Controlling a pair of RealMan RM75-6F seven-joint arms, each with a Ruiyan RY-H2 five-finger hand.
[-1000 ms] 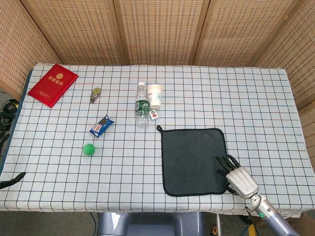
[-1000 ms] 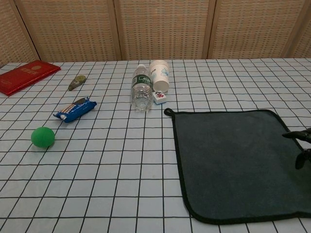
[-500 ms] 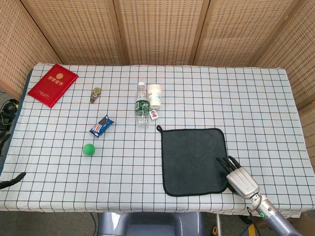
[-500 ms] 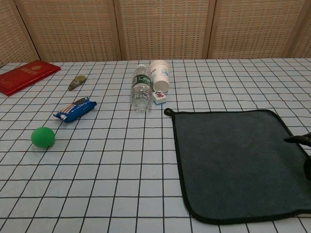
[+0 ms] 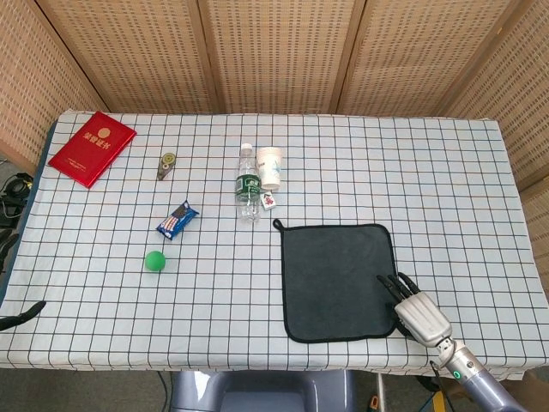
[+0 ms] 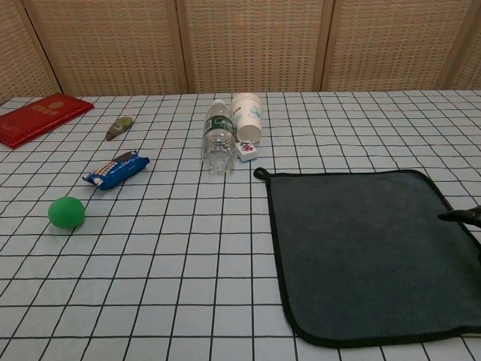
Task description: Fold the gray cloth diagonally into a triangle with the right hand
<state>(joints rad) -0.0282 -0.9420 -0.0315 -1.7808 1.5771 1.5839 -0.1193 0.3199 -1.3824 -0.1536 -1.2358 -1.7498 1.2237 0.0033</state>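
Resting at the near right corner of the gray cloth point(image 5: 338, 281), my right hand point(image 5: 418, 314) has its fingers point(image 5: 393, 287) extended and slightly apart over the fabric, holding nothing. Lying flat, the cloth has a green ball point(image 5: 154, 261) and snack packet point(image 5: 177, 220) to its left, and a water bottle point(image 5: 247, 184) and paper cup point(image 5: 270, 166) beyond it to the left. Since 1 second ago my hand has slid slightly toward the table edge.

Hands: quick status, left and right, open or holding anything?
Left hand: open, holding nothing.
Right hand: open, fingers spread over the near right corner of the gray cloth, holding nothing.
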